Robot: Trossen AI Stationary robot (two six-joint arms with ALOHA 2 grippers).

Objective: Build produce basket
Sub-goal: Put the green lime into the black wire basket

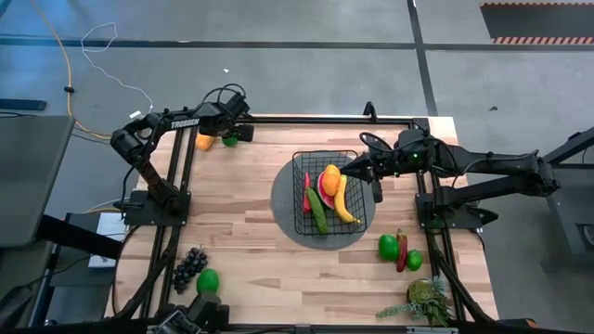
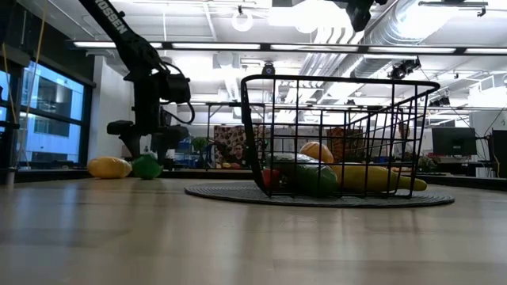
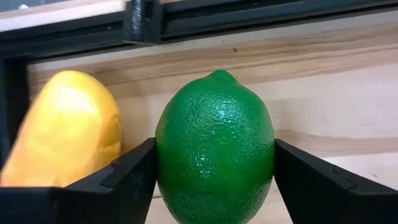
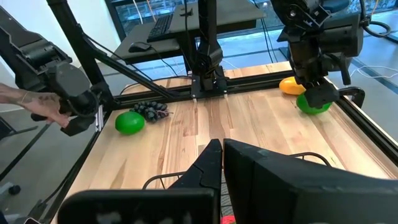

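Already the basket (image 1: 327, 193) is sitting on the dark round mat (image 1: 283, 209) at the middle of the high view, and it is holding part of the produce: a banana (image 1: 345, 202), an orange piece (image 1: 331, 176), a watermelon slice (image 1: 324, 187), a cucumber (image 1: 317, 211) and a red chili (image 1: 306, 193). Much is waiting outside it: purple grapes (image 1: 189, 266) and a green fruit (image 1: 208, 279) at the lower left, two green fruits (image 1: 388, 246) with a chili (image 1: 401, 250) at the lower right, and a yellow fruit (image 1: 205, 142) beside a lime (image 1: 229, 140) at the upper left. By that count the task looks roughly half done.

The left gripper (image 1: 231, 135) is reaching to the upper-left table edge, its arm bent back from its base. In the left wrist view its fingers (image 3: 127, 180) are flanking the lime (image 3: 214, 149) on both sides, seemingly touching the skin, so a grip is forming; a firm hold cannot be confirmed. The yellow fruit (image 3: 62, 130) is lying just beside.

The right gripper (image 1: 353, 170) is hovering at the basket's upper-right rim, arm stretched leftward across the frame, fingers clenched on nothing.
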